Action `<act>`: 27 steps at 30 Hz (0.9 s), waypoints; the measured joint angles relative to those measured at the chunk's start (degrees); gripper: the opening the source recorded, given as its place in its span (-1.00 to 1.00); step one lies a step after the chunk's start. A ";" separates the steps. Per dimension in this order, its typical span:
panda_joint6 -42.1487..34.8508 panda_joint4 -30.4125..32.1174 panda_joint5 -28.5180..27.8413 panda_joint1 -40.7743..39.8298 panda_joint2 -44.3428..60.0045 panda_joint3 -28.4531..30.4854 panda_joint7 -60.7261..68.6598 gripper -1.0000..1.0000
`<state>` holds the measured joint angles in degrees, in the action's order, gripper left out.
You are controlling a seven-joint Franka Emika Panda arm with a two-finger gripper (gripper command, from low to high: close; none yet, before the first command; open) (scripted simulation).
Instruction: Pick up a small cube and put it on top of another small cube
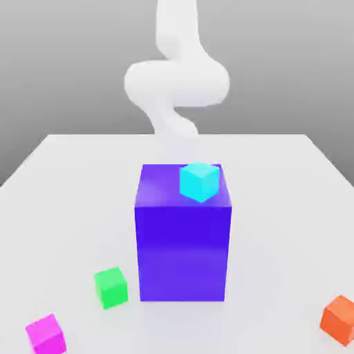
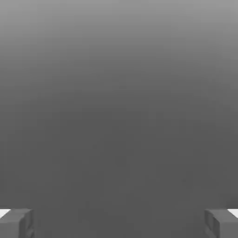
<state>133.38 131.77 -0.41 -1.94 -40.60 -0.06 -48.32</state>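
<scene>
I see the white desk carrying everything. Big glossy blue-purple block stands upright mid-desk, white robot arm behind it. Small cyan cube sits on the block's top, toward the exterior view's right. Small green cube on the desk just beside the block's lower left corner. Small orange cube at the near right edge. Small bright magenta cube lies on the desk, near left corner, well apart from the block. Hand is spread wide, nothing between its grey fingertips.
</scene>
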 joint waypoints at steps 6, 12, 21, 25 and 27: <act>3.95 -0.02 -1.01 -4.43 12.82 0.24 -6.06 0.00; 7.72 -0.07 -1.90 -7.84 25.29 1.49 -11.91 0.00; 13.46 -0.12 -0.60 -12.87 43.98 4.22 -18.80 0.00; 15.99 -0.14 1.46 -14.31 52.32 5.11 -20.82 0.00; 17.25 -0.16 2.88 -15.25 56.49 5.49 -21.55 0.00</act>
<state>150.63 131.61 2.47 -17.19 15.89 5.43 -69.87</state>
